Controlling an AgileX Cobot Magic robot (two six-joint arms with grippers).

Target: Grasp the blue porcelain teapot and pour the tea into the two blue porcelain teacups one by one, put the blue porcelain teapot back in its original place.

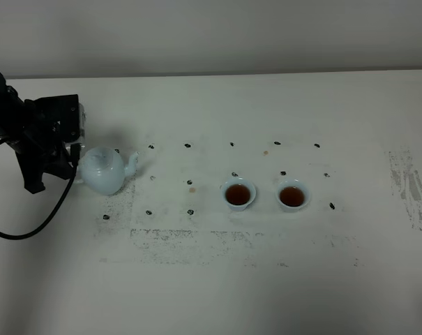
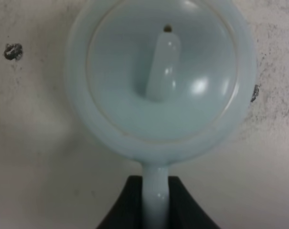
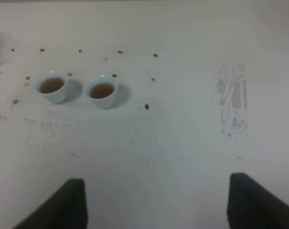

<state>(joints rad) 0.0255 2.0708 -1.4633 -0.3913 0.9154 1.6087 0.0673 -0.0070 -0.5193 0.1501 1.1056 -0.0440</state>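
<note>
The round pale-blue porcelain teapot (image 1: 104, 169) sits on the white table (image 1: 266, 279) directly ahead of the left gripper (image 2: 156, 200), whose dark fingers pinch its loop handle, likely setting it back in place. Two small pale-blue handleless teacups (image 1: 238, 194) (image 1: 292, 195), well beyond its spout, both hold brown tea. The right gripper (image 3: 156, 202) hangs spread wide over bare table; nothing obstructs.
</note>
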